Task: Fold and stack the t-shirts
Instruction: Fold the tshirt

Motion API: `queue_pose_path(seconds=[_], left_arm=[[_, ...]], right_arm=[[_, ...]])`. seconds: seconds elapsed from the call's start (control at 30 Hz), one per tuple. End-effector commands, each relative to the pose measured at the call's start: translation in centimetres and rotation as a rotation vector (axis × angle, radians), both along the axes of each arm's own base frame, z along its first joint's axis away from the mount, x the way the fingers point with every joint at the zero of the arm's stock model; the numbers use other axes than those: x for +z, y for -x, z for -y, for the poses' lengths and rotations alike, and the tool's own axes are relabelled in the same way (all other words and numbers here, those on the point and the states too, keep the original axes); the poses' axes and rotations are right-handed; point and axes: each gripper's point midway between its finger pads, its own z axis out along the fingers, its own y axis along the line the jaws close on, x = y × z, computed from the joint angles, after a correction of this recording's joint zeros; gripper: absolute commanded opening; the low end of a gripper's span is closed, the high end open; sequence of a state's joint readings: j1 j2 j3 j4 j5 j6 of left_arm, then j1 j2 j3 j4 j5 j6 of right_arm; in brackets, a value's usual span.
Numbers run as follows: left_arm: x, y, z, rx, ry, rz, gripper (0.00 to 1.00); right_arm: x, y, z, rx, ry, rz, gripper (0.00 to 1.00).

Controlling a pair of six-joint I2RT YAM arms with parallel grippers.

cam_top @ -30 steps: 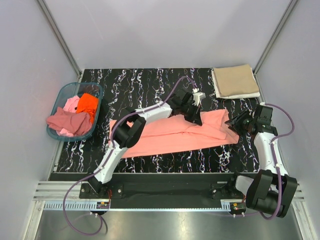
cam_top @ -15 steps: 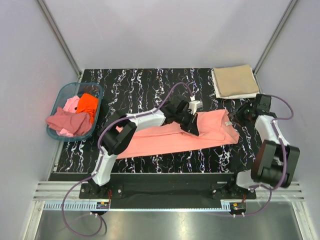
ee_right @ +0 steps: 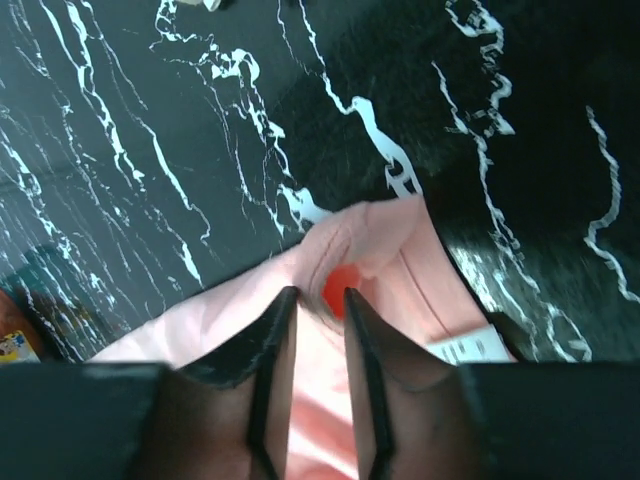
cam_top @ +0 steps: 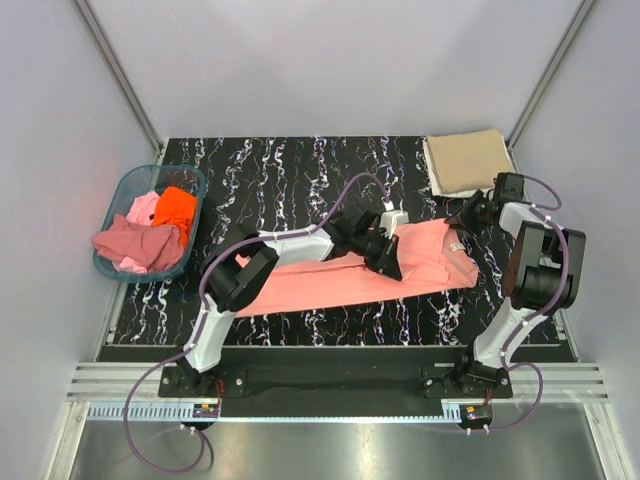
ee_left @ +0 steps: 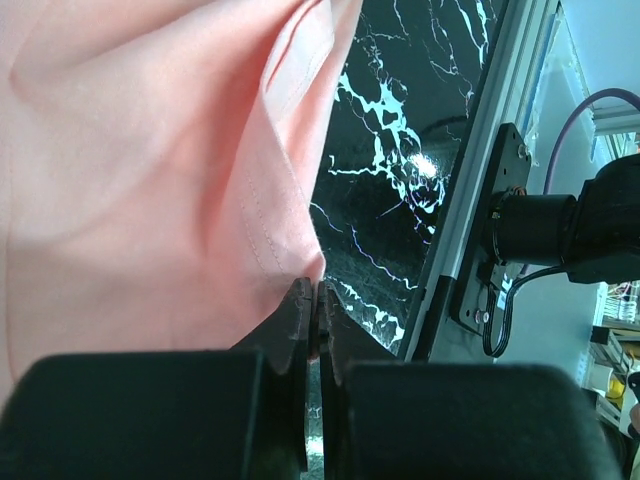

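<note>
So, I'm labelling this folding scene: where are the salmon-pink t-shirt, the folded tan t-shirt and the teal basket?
salmon-pink t-shirt [cam_top: 300,288]: top external view, bare left stretch.
folded tan t-shirt [cam_top: 465,163]: top external view, its middle.
teal basket [cam_top: 165,168]: top external view, far rim.

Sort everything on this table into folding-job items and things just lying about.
For the job: salmon-pink t-shirt, spread out; folded tan t-shirt; crumpled t-shirts heaped in the teal basket.
Just lying about: the teal basket itself; black marbled table.
</note>
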State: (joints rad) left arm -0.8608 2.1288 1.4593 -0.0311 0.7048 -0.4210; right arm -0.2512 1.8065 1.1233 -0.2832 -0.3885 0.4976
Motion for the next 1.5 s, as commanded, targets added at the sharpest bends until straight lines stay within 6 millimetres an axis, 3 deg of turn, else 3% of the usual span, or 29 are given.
queue_pose_path(seconds=[0.0, 0.07, 0.17, 0.23, 0.3, 0.47, 0.6, 0.63, 0.67, 0.83, 0.93, 1.0, 1.07, 1.1, 1.17, 1.2, 1.47], left_arm=[[-0.1, 0.4, 0.4, -0.029, 0.047, 0.011, 0.00], [-1.2, 0.6, 0.1, -0.029, 0.030, 0.002, 0.00], [-2.6, 1.0, -0.3, -0.024, 0.007, -0.019, 0.00], [-3.3, 1.2, -0.5, -0.024, -0.001, -0.032, 0.00], [-3.5, 1.4, -0.6, -0.027, -0.001, -0.042, 0.00], [-2.8, 1.2, -0.5, -0.026, 0.008, -0.034, 0.00], [-1.5, 1.1, -0.5, -0.027, 0.008, -0.012, 0.00], [-0.6, 1.0, -0.4, -0.026, 0.015, -0.002, 0.00], [-0.1, 0.9, -0.4, -0.023, 0.020, 0.004, 0.00], [2.2, 0.6, -0.4, -0.006, 0.041, 0.043, 0.00], [1.8, 0.6, -0.7, 0.000, 0.022, 0.037, 0.00], [1.7, 0.7, -0.7, -0.002, 0.022, 0.032, 0.00], [1.5, 0.6, -0.6, 0.007, 0.020, 0.022, 0.00], [1.5, 0.6, -0.6, 0.007, 0.023, 0.022, 0.00], [1.8, 0.4, -0.3, 0.016, 0.043, 0.013, 0.00], [1.9, 0.5, -0.1, 0.013, 0.052, 0.007, 0.00], [2.7, 0.1, 1.2, 0.033, 0.107, -0.059, 0.00]], right_arm=[[0.7, -2.8, -0.2, 0.036, 0.024, 0.076, 0.27], [-0.3, -3.5, 0.3, 0.022, 0.050, 0.057, 0.14], [-1.0, -4.4, 1.9, -0.004, 0.131, 0.055, 0.10], [-0.9, -5.0, 2.1, -0.001, 0.154, 0.062, 0.13], [-1.5, -5.3, 1.9, 0.001, 0.159, 0.055, 0.22], [-2.5, -5.2, 1.2, 0.017, 0.153, 0.035, 0.29], [-0.7, -4.6, 1.0, 0.016, 0.152, 0.014, 0.34], [1.0, -4.7, 1.1, 0.009, 0.155, 0.024, 0.36], [0.9, -3.1, 1.1, -0.004, 0.150, -0.059, 0.36], [3.3, 1.4, 1.8, -0.067, 0.196, -0.166, 0.43], [3.6, 4.6, 1.1, -0.085, 0.185, -0.205, 0.44], [2.4, 7.3, 0.7, -0.107, 0.173, -0.266, 0.44], [2.7, 9.0, 0.0, -0.131, 0.145, -0.271, 0.44], [1.5, 10.8, -0.4, -0.136, 0.129, -0.313, 0.44], [1.5, 12.1, -1.5, -0.154, 0.075, -0.318, 0.43], [0.5, 13.7, -2.1, -0.160, 0.051, -0.355, 0.43], [-1.0, 17.2, -2.3, -0.216, 0.062, -0.374, 0.44]])
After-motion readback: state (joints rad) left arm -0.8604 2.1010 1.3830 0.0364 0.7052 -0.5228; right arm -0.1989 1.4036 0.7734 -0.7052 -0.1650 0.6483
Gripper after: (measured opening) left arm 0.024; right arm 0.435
